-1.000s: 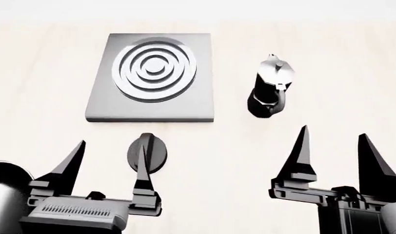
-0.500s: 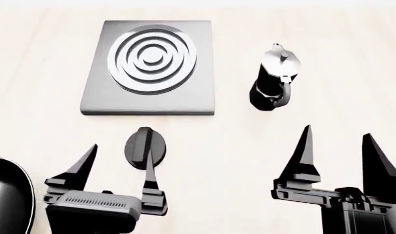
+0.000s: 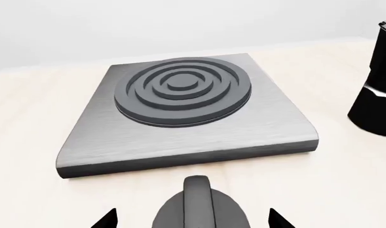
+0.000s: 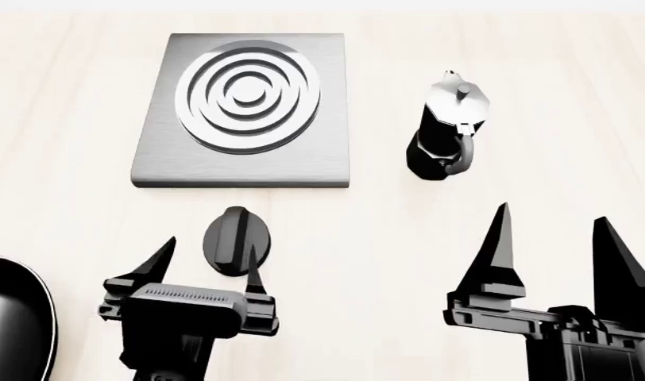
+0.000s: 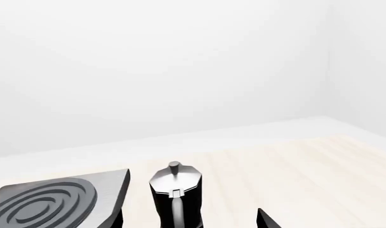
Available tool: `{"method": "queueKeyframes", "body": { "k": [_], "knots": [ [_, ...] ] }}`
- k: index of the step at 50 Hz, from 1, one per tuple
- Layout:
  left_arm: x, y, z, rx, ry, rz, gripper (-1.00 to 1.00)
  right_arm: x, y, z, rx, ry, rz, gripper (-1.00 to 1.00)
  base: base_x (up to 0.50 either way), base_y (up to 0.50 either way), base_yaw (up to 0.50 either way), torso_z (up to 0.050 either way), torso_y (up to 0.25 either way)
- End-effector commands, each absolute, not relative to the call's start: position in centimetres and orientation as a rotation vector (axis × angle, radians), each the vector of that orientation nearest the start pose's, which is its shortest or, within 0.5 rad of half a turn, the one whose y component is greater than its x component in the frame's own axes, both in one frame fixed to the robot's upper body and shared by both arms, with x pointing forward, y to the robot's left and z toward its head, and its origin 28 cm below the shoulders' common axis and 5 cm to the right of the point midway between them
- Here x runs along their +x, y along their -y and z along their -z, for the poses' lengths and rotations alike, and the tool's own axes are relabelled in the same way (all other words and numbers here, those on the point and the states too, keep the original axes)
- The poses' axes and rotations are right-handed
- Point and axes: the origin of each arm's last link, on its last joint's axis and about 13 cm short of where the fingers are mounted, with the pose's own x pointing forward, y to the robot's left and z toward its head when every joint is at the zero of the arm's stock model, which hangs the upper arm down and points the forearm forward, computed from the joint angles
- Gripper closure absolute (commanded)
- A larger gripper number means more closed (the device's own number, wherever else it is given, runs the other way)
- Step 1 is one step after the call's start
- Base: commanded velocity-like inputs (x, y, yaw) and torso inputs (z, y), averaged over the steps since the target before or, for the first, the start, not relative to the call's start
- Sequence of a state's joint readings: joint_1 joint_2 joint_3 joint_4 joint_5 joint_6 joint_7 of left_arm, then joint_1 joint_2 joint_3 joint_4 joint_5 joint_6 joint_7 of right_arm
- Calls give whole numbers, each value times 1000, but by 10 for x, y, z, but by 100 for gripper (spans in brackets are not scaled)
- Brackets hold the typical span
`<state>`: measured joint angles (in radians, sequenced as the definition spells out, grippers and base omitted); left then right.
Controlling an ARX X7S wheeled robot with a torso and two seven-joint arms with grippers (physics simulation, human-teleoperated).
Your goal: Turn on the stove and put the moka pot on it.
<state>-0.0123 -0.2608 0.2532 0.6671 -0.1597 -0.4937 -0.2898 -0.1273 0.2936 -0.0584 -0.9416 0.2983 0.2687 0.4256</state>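
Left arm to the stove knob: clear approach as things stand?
Probably yes. The left gripper is open just short of the knob, its fingers straddling it in the left wrist view, with nothing between. The frying pan sits off to the side.

The robot's two hands are black all over. The left gripper has two thin fingers that end in sharp points, like little fins. Behind them sits a blocky black box with a row of small grey ridges on top, like a tiny grille. A round black arm part joins the box from below.

The right gripper has two longer pointed fingers, tall and thin like spikes. They stand on stepped black blocks. The block behind them is square, with shiny edges and small bumps.
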Motion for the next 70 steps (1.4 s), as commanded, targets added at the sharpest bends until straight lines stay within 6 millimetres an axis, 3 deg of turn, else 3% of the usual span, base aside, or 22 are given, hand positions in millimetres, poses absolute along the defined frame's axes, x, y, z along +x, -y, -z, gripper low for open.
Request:
{"method": "queueKeyframes", "body": {
  "k": [1, 42, 70],
  "knots": [
    [194, -193, -108, 95, 68, 69, -100, 147, 107, -162, 106, 488, 103, -100, 0, 0, 0, 0, 0],
    [210, -180, -96, 116, -36, 95, -100, 146, 108, -162, 98, 473, 98, -100, 0, 0, 0, 0, 0],
    [199, -171, -94, 127, -39, 138, -100, 144, 108, -164, 97, 477, 98, -100, 0, 0, 0, 0, 0]
  ]
}}
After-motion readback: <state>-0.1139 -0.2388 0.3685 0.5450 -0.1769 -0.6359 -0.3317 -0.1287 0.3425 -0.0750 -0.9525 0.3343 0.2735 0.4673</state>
